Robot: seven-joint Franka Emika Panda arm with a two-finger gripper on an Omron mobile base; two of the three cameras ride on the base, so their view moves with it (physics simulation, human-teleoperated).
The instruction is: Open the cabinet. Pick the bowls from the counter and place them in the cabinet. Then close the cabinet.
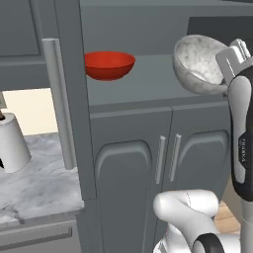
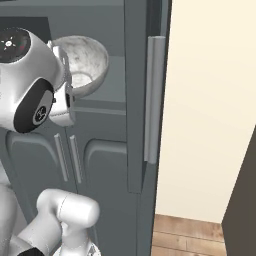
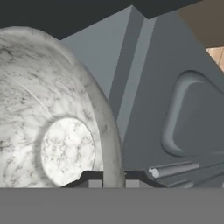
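1. Evidently the gripper has its jaws pinched on the marbled bowl's rim, held tilted at the cabinet shelf
2. Rigid, glossy, likely slippery; rim grip suits it
3. Red bowl already shelved

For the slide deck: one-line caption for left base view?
Gripper carries marbled bowl tilted toward open cabinet; red bowl already shelved.

- Cabinet shelf, grey, doors open: red bowl sits on it, left side.
- Marble counter, lower left: paper-towel roll stands on it.
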